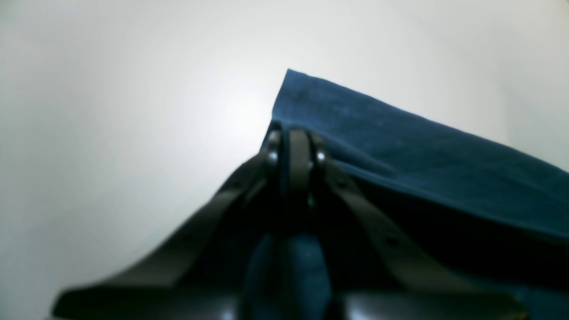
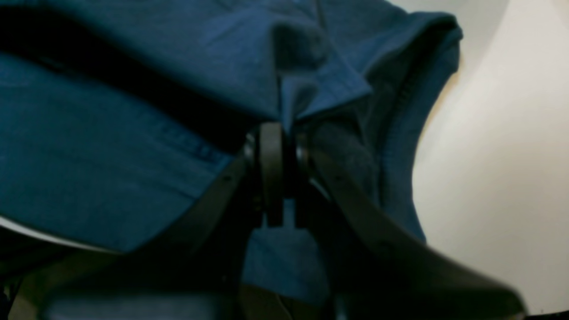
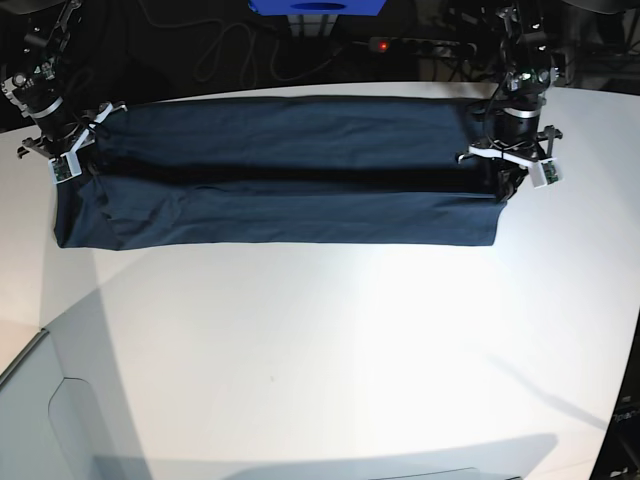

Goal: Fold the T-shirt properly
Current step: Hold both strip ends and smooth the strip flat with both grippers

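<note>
The dark navy T-shirt (image 3: 290, 190) is stretched across the far half of the white table (image 3: 330, 350), lifted along a dark fold line so its front part hangs down. My left gripper (image 3: 503, 183) at the base view's right is shut on the shirt's edge. In the left wrist view the gripper (image 1: 295, 138) pinches blue fabric (image 1: 400, 151). My right gripper (image 3: 78, 165) at the base view's left is shut on the other end. In the right wrist view the gripper (image 2: 280, 133) clamps folded cloth (image 2: 111, 142) near a sleeve hem (image 2: 400, 111).
Cables and a power strip with a red light (image 3: 382, 45) lie behind the table. A blue object (image 3: 315, 6) stands at the back centre. A pale panel (image 3: 40, 420) sits at the table's front left corner.
</note>
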